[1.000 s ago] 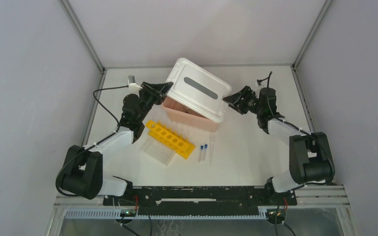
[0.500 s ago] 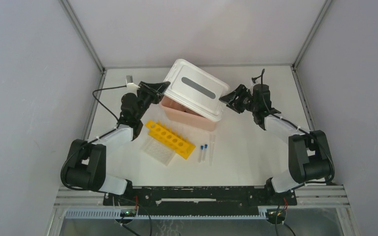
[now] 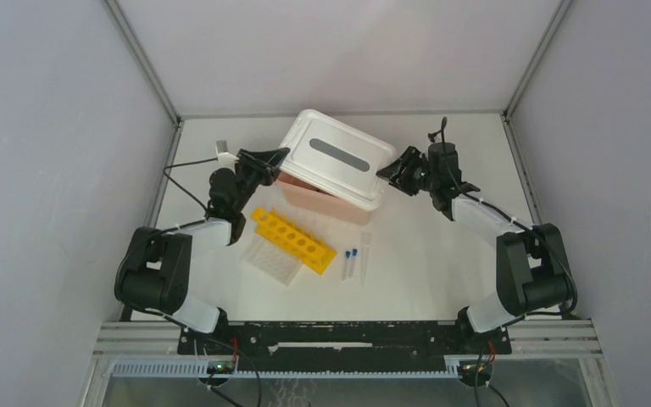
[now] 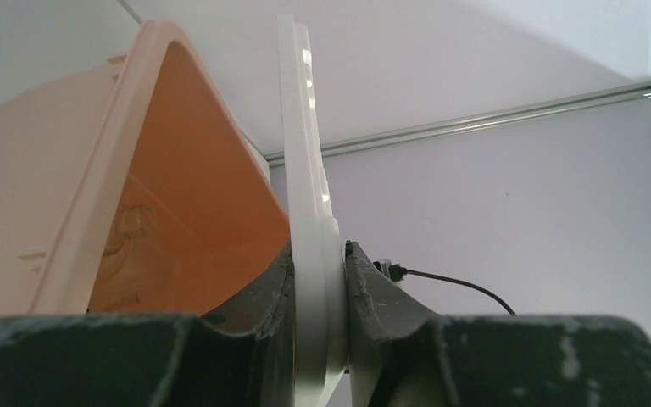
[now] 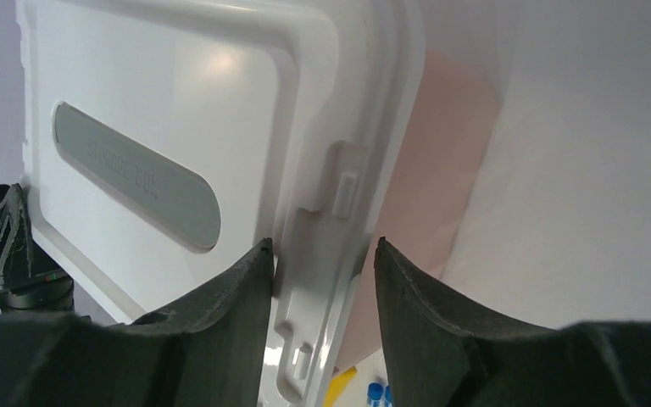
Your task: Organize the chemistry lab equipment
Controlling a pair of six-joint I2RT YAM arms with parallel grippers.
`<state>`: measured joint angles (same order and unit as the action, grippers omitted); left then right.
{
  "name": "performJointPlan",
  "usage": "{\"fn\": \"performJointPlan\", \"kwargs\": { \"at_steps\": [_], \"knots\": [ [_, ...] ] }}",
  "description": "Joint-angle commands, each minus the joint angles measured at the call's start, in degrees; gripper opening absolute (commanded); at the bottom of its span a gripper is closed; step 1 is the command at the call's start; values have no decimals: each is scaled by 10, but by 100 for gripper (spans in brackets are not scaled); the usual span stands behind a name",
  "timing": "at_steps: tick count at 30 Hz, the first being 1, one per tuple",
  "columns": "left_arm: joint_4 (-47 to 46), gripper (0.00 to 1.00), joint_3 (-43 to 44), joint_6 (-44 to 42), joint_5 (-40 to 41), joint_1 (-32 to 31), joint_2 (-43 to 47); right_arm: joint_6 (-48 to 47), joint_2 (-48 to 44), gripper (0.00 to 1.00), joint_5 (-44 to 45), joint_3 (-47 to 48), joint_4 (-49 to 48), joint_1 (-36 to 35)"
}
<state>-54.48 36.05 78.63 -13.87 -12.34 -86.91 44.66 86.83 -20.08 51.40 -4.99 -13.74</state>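
Note:
The yellow tube rack (image 3: 292, 239) lies aslant on the clear well plate (image 3: 273, 261) at mid table. Two blue-capped vials (image 3: 349, 263) and a thin clear tube (image 3: 364, 254) lie to its right. The pink box (image 3: 326, 202) stands behind them, its white lid (image 3: 336, 154) lifted and tilted over it. My left gripper (image 3: 278, 157) is shut on the lid's left edge (image 4: 305, 170). My right gripper (image 3: 387, 172) is open around the lid's right latch tab (image 5: 322, 280), with only the left finger touching it. A small round clear piece of glassware (image 4: 136, 225) shows inside the box.
Grey walls close the table at left, right and back. The yellow rack's end (image 5: 345, 381) and the blue caps (image 5: 377, 394) show under the lid in the right wrist view. A black cable (image 4: 458, 284) runs behind the left gripper.
The lid has come down and shifted a little toward the front left, held by the left gripper. The left gripper moved down with it. The rack, plate and vials have not moved.

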Motion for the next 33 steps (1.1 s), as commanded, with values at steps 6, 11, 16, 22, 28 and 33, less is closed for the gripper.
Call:
{"fn": "performJointPlan", "kwargs": {
  "at_steps": [6, 11, 16, 22, 28, 33],
  "knots": [
    [-101, 21, -23, 26, -15, 23, -28, -24, 7, 54, 31, 35, 24, -16],
    [-116, 35, -36, 34, -16, 37, -34, -25, 13, 54, 34, 42, 28, -19],
    [-117, 40, -48, 33, -10, 53, -33, -26, 13, 54, 40, 52, 36, -22],
    [-91, 41, -56, 17, -4, 75, -20, -23, 12, 54, 48, 58, 43, -25],
    [-32, 41, -53, -22, 12, 82, 7, -21, 12, 54, 55, 70, 47, -34],
    [64, 44, -9, -90, 12, 82, 31, -23, 11, 54, 59, 75, 69, -37]
  ]
}}
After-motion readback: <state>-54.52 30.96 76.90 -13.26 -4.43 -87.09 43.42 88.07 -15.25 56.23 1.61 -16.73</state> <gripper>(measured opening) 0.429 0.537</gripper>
